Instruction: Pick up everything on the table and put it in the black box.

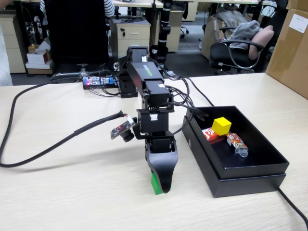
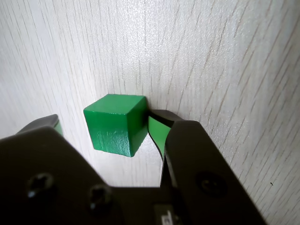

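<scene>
On the pale wood table (image 1: 72,197) a green cube (image 2: 116,124) sits between my jaws. My gripper (image 2: 105,117) is open, pointing straight down at the tabletop. Its right finger (image 2: 158,130) touches the cube's side, while a gap remains on the left. In the fixed view the gripper (image 1: 161,186) hides most of the green cube (image 1: 155,184). To the right, the black box (image 1: 250,185) holds a yellow cube (image 1: 221,125) and a red box with a white end (image 1: 210,134).
A colourful clear-wrapped packet (image 1: 237,143) also lies in the black box. Black cables (image 1: 43,144) cross the table on the left, and one (image 1: 293,207) runs off at the front right. A brown carton (image 1: 291,43) stands at the back right.
</scene>
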